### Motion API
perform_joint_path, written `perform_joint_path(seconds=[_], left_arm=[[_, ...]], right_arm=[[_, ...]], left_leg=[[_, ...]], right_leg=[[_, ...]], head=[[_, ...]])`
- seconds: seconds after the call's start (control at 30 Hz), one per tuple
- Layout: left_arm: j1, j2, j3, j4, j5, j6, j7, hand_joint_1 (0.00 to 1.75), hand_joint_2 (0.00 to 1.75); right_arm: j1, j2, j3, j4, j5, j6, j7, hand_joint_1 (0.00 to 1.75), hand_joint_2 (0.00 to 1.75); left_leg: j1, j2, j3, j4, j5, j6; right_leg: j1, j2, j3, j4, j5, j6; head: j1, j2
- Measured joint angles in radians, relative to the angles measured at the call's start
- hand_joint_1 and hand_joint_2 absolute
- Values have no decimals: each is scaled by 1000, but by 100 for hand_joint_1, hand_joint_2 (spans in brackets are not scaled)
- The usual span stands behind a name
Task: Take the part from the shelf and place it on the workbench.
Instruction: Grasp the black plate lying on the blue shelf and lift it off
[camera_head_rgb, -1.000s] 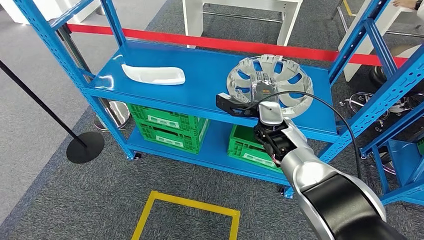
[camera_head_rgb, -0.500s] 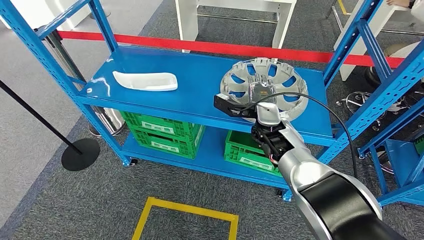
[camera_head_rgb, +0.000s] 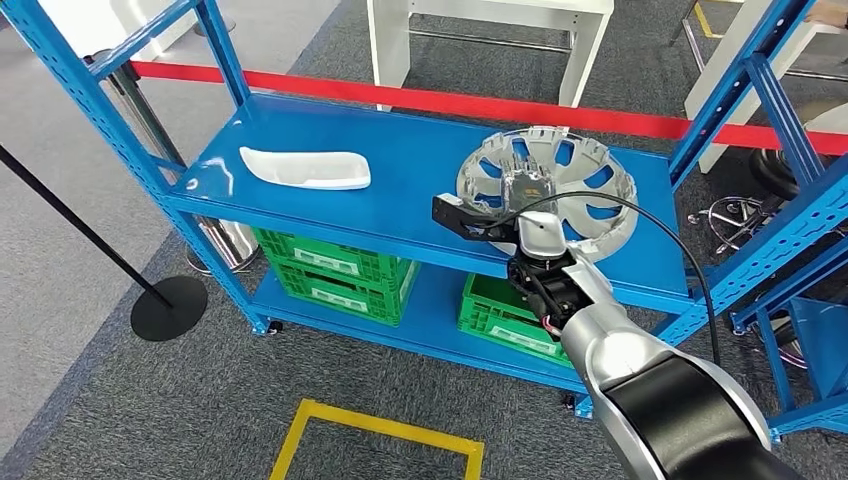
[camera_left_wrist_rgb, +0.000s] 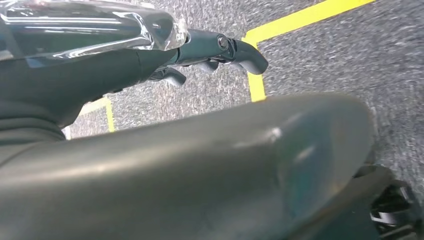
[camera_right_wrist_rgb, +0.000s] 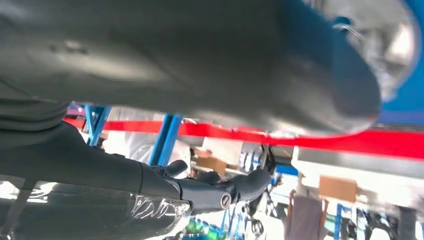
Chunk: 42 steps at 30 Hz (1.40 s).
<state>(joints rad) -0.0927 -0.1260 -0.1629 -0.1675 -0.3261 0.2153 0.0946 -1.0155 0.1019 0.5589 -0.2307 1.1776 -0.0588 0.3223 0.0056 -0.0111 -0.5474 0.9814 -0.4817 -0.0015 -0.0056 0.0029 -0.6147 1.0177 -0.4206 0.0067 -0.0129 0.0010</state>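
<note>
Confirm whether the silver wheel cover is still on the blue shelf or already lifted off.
Still on the shelf. The silver spoked wheel cover lies flat on the blue shelf's top deck, with the right hand over its centre; whether it grips cannot be told.

right hand (camera_head_rgb: 527, 188) perhaps nearer wheel cover (camera_head_rgb: 548, 190), view shifted

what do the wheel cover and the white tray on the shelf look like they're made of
Wheel cover: likely silver-painted moulded plastic, with broad spokes and a satin sheen; metal can't be ruled out. White tray: probably glossy thin plastic, smooth with rounded edges. Shelf: blue painted metal, showing glare.
</note>
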Motion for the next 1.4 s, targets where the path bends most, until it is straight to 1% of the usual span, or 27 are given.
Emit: perform_joint_path(seconds=[0.1,0.13,0.17,0.2,0.27,0.3,0.33,0.37,0.43,0.47,0.5,0.53,0.6,0.67,0.7,0.77,0.8,0.83,0.87,0.93,0.97,1.0,1.07,1.13,1.2,1.3,1.4], left_arm=[[0,0,0,0,-2,0,0,0,0],[0,0,0,0,-2,0,0,0,0],[0,1,0,0,-3,0,0,0,0],[-1,1,0,0,-4,0,0,0,0],[0,1,0,0,-4,0,0,0,0],[1,1,0,0,-4,0,0,0,0],[2,1,0,0,-4,0,0,0,0],[2,2,0,0,-4,0,0,0,0],[2,2,0,0,-4,0,0,0,0],[1,3,0,0,-4,0,0,0,0],[1,3,0,0,-4,0,0,0,0],[1,3,0,0,-4,0,0,0,0],[1,3,0,0,-4,0,0,0,0],[0,2,0,0,-4,0,1,0,0],[0,1,0,0,-4,0,1,0,0],[0,0,0,0,-4,0,1,0,0],[1,0,0,0,-4,1,1,0,0],[1,0,1,0,-3,1,1,0,0],[2,-1,1,0,-1,1,1,0,0],[3,-2,2,0,1,-2,1,0,0],[2,-2,3,0,2,-3,1,0,0],[2,-2,4,0,2,-4,0,0,0],[3,-1,4,0,1,-5,0,0,0],[5,-1,5,0,1,-6,-1,0,0],[5,-1,6,0,1,-8,-2,0,0],[5,-1,8,0,1,-12,-3,0,0],[5,-1,8,0,1,-15,-5,0,0]], right_arm=[[2,-3,-1,0,1,2,0,0,0],[1,-4,-2,0,1,2,0,0,0],[1,-4,-3,0,2,2,0,0,0],[1,-4,-3,0,2,2,0,0,0],[4,-4,-3,0,2,2,0,0,0],[7,-4,-3,0,2,2,0,0,0],[9,-4,-3,0,2,2,0,0,0],[11,-4,-3,0,2,2,0,0,0],[11,-4,-4,0,2,2,0,0,0],[11,-3,-4,0,2,2,0,0,0],[11,-3,-5,0,2,2,0,0,0],[12,-4,-6,0,2,2,0,0,0],[15,-4,-7,1,1,2,0,0,0],[15,-4,-8,1,1,5,0,0,0],[16,-5,-9,1,0,8,0,0,0],[23,-5,-9,3,0,14,0,0,0],[29,-6,-9,4,-1,19,1,0,0],[35,-6,-10,5,-1,24,3,0,0],[40,-7,-10,5,-1,29,7,0,0],[44,-8,-11,5,3,37,17,0,0],[45,-8,-11,6,6,43,23,0,0],[46,-8,-10,6,10,48,28,0,0],[53,-8,-10,7,15,61,38,0,0],[58,-9,-11,8,16,74,46,0,0],[60,-10,-12,8,14,89,51,0,0],[65,-11,-19,10,5,113,56,0,0],[74,-12,-26,11,-3,146,55,0,0]], left_leg=[[1,1,0,0,-9,-13],[3,1,-6,16,-20,-17],[4,2,-24,53,-39,-22],[5,2,-54,111,-65,-25],[6,3,-138,256,-113,-29],[6,3,-170,301,-118,-29],[6,3,-184,307,-102,-28],[5,3,-174,266,-66,-26],[2,3,-114,122,17,-18],[0,3,-85,60,41,-14],[-2,3,-66,24,49,-10],[-4,3,-57,8,48,-7],[-3,3,-52,2,47,0],[2,4,-44,-5,47,11],[4,5,-41,-7,46,15],[4,5,-39,-7,42,20],[4,5,-37,-7,40,21],[4,4,-35,-6,37,20],[5,2,-32,-5,34,18],[5,0,-25,0,25,10],[4,0,-25,5,19,5],[2,0,-25,9,15,2],[-2,-1,-28,12,12,6],[-2,0,-25,8,14,14],[-2,0,-22,3,15,15],[-1,1,-20,-2,17,13],[1,1,-20,-4,17,3]], right_leg=[[2,3,5,-4,-8,-16],[0,3,8,-5,-10,-22],[-3,3,13,-7,-12,-28],[-4,3,17,-7,-15,-33],[-3,3,22,-7,-21,-39],[-2,4,25,-7,-23,-40],[-1,5,29,-7,-27,-40],[0,6,35,-7,-31,-39],[1,8,47,-7,-40,-35],[3,9,50,-6,-44,-31],[5,9,52,-6,-47,-27],[6,10,52,-7,-50,-22],[4,10,53,-7,-55,-12],[3,9,36,32,-79,-1],[1,8,11,84,-104,3],[-1,8,-65,225,-157,11],[-3,8,-97,276,-167,13],[-4,7,-113,291,-159,15],[-6,7,-106,263,-131,15],[-9,4,-47,123,-56,16],[-10,4,-20,61,-31,14],[-11,4,-1,20,-18,12],[-11,7,5,5,-17,7],[-10,10,5,4,-17,5],[-9,12,5,5,-19,1],[-6,12,5,5,-20,-6],[-3,11,5,5,-21,-8]], head=[[0,0],[-3,0],[-6,0],[-10,0],[-16,0],[-16,0],[-17,0],[-17,0],[-17,0],[-17,0],[-16,0],[-16,0],[-16,0],[-12,0],[-9,0],[-3,0],[-2,0],[-1,0],[0,0],[1,0],[1,0],[0,0],[-3,0],[-4,0],[-4,0],[-4,0],[-3,0]])
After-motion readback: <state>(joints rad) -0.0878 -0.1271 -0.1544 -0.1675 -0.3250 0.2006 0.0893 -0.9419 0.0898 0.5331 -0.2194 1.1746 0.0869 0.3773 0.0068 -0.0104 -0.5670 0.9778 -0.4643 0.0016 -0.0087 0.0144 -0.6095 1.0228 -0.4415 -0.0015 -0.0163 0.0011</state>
